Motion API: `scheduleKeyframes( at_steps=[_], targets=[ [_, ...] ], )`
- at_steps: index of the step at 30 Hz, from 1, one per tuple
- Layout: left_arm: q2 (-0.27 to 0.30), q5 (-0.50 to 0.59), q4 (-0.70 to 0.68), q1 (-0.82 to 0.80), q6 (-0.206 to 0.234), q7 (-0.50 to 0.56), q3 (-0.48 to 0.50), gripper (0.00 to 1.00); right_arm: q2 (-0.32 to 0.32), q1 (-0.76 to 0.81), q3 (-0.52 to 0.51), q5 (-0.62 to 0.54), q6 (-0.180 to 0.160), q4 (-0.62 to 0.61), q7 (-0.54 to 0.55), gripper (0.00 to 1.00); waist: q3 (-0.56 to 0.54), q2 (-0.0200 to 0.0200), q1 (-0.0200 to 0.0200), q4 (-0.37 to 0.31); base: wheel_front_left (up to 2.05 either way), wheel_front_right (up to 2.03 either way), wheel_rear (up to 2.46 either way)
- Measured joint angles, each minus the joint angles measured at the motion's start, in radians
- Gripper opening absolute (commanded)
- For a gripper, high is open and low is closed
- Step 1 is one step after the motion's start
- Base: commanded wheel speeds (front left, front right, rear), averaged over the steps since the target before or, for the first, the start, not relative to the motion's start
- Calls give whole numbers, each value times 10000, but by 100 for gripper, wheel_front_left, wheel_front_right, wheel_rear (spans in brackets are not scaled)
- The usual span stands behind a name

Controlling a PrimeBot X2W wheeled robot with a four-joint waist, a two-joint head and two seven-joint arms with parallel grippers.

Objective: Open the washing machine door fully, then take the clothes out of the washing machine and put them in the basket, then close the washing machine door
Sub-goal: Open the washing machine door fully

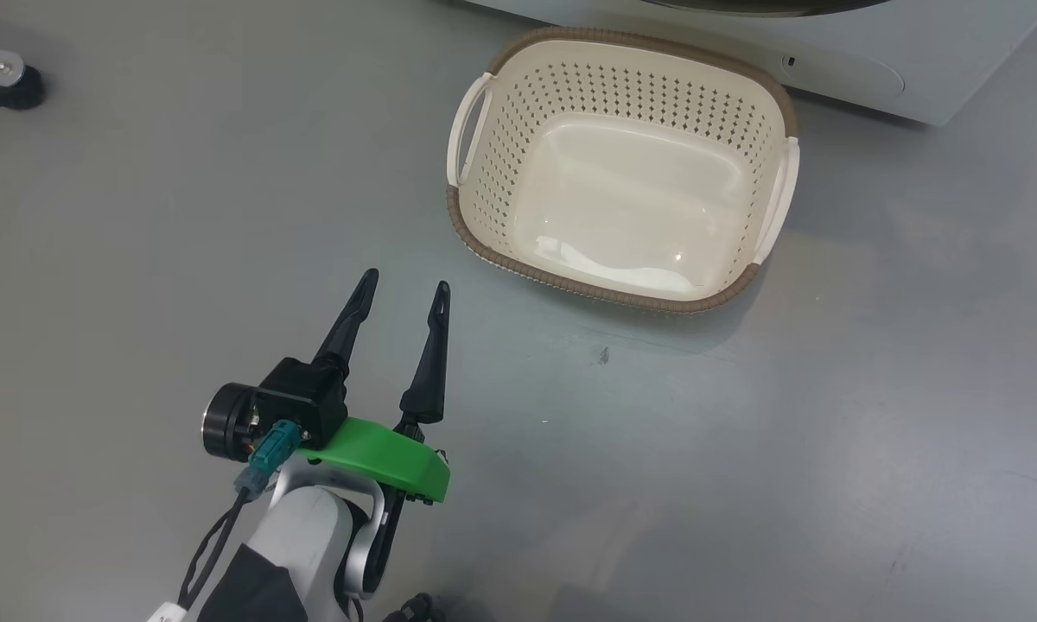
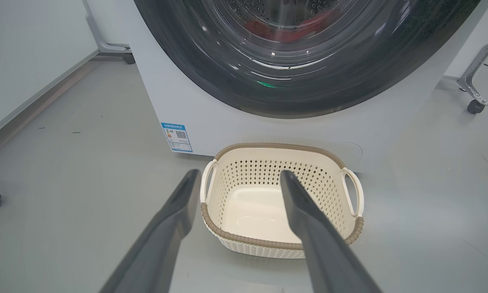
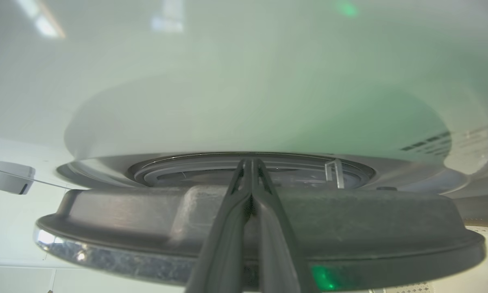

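At the lower left of the head view, the left gripper hangs with fingers spread wide, holding nothing. The basket stands at the upper middle, just before the washing machine; red clothes show behind the washing machine door. The right gripper lies with fingers pressed together across the door's rim.

floor: I see plain grey floor, one small dark speck on it | head view, far upper left: black foot standing on my floor | left wrist view: white wall panel at left; black caster under a slanted metal leg at right
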Motion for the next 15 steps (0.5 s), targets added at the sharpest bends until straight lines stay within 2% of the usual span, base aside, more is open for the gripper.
scheduleKeyframes(
  at_steps=[15],
  targets=[
    [-6, 0, -6, -41, 0, 0, -6, 100, -15, -187, -36, 153, -71, 830, 453, 0, -30, 0, 0, -99, 0, 0, 0]
  ],
)
